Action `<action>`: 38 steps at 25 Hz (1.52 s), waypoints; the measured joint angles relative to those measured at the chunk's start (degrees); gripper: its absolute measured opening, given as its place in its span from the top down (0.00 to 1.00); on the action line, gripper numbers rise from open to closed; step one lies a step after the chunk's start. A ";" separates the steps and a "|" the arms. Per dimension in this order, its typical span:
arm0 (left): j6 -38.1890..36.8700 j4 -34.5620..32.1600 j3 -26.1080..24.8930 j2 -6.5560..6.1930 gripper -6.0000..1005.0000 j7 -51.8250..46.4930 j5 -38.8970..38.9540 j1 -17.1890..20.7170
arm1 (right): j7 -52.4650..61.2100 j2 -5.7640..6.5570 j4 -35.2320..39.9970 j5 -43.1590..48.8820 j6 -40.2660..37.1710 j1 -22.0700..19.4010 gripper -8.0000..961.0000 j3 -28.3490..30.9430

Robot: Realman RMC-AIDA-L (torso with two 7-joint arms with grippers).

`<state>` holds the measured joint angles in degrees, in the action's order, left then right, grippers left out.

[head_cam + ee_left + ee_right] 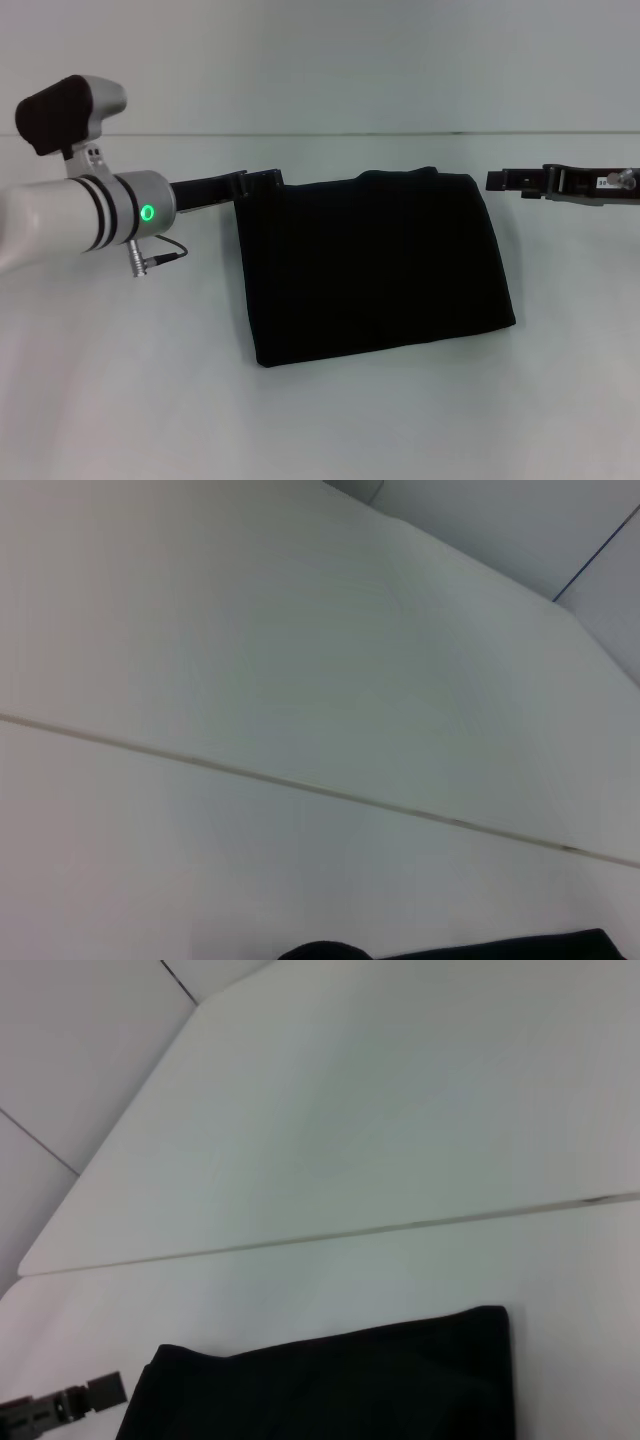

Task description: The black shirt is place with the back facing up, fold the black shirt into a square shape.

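Your black shirt (375,265) lies folded, roughly square, on the bench (320,420). Left claw (262,180) touches its far-left corner, right claw (500,181) sits just off far-right; can't tell whether either's jaws are open or closed.

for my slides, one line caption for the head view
Folded black shirt on the white table, left hand and right hand at its far corners.

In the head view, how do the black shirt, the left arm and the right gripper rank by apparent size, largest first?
1. black shirt, folded on the table.
2. left arm; it is nearer the camera, so it looks inflated.
3. right gripper, only partly in view.
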<state>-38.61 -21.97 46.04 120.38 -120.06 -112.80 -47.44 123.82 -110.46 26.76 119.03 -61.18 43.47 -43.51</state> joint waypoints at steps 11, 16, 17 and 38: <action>4.51 2.79 0.53 0.62 0.07 0.46 -0.05 -1.92 | -0.53 -1.12 -0.51 0.01 2.13 1.61 0.19 -0.35; 5.86 2.84 0.54 0.66 0.07 0.52 -0.05 -1.95 | -0.64 -1.41 -0.29 0.00 2.20 1.73 0.19 -1.16; 6.00 2.84 0.54 0.66 0.07 0.53 -0.05 -1.95 | -0.65 -1.44 -0.38 0.00 2.27 1.76 0.19 -1.29; 6.31 2.62 3.52 2.45 0.14 4.35 0.27 -2.25 | -1.06 -3.22 -0.96 -0.16 4.63 2.39 0.19 -1.70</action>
<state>-32.30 -19.35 49.56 122.83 -115.71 -112.54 -49.69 122.76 -113.68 25.81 118.87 -56.55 45.87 -45.21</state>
